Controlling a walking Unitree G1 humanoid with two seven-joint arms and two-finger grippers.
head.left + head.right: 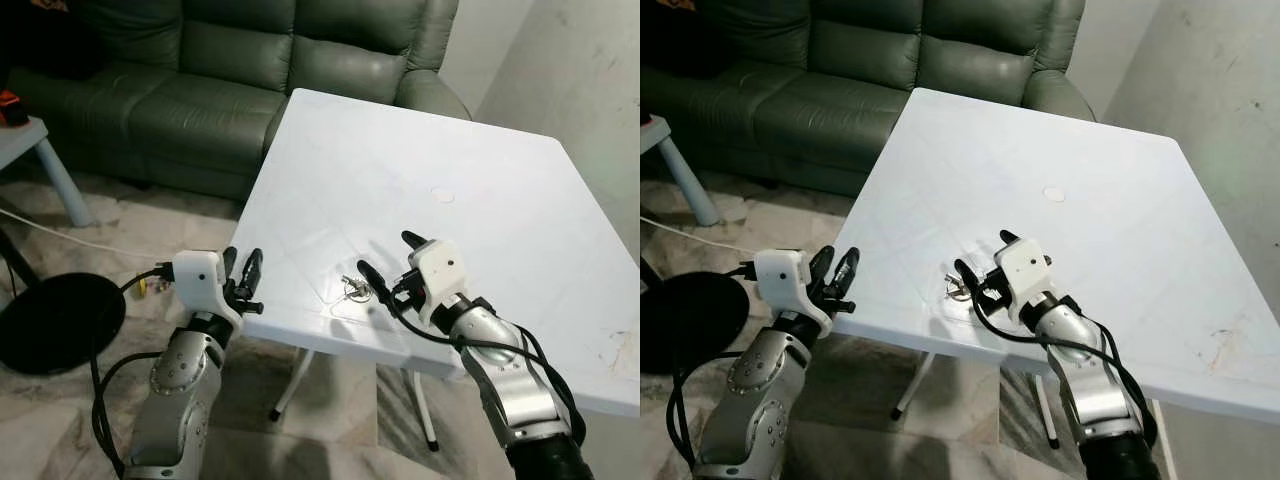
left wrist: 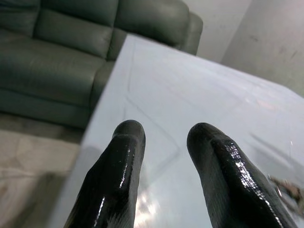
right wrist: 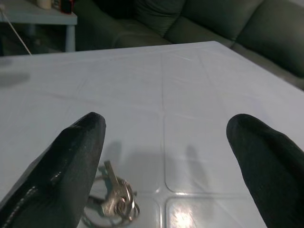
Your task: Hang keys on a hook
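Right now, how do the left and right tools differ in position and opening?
Position: the right tool is over the white table, right beside the keys; the left tool sits at the table's near-left edge, away from the keys.
Opening: the right tool's fingers are spread wide with the keys near one fingertip; the left tool's fingers are only narrowly apart.
Shared: both are empty, with two black fingers pointing toward the green sofa.
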